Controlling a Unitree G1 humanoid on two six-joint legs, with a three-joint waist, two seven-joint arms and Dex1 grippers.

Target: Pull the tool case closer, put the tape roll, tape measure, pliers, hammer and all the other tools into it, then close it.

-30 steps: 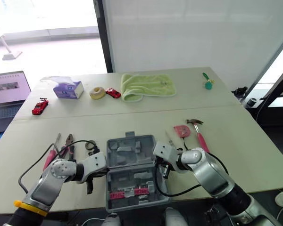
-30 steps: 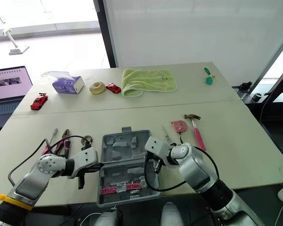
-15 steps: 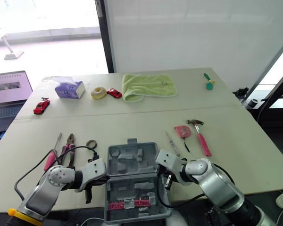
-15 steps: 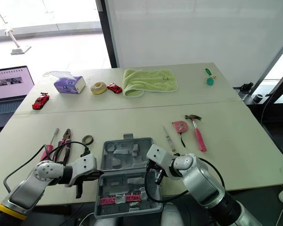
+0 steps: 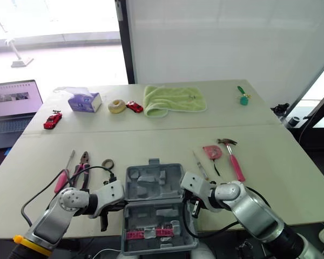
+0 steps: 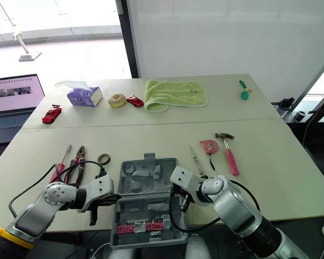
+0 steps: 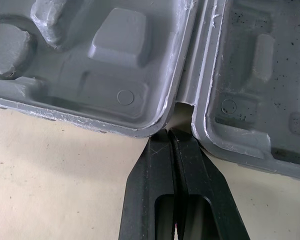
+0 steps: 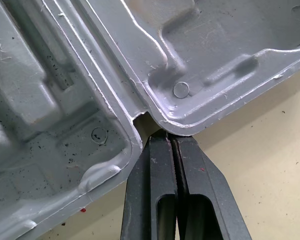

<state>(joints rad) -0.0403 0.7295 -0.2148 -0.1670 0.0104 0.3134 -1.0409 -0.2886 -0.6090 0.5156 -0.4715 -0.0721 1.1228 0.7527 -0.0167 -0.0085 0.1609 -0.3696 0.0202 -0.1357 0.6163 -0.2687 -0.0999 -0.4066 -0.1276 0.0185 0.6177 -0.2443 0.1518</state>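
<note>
1. Tool case point(image 5: 151, 186): grey, open flat in 2 halves, at the near edge of the surface point(image 5: 151, 141), with red bits point(image 5: 134, 234) in the near half.
2. My left fingers point(image 7: 164, 145): pressed shut with nothing between them, tips at the hinge notch at the case's 9 o'clock.
3. My right fingers point(image 8: 162, 150): pressed shut and empty, tips at the hinge notch at the case's 3 o'clock.
4. Pliers point(image 5: 82, 164), pink-handled screwdriver point(image 5: 62, 175), tape roll point(image 5: 107, 163): on the surface at the case's 10 o'clock.
5. Slim screwdriver point(image 5: 199, 165), tape measure point(image 5: 210, 151), hammer point(image 5: 232, 157): at the case's 2 o'clock, outside it.
</note>
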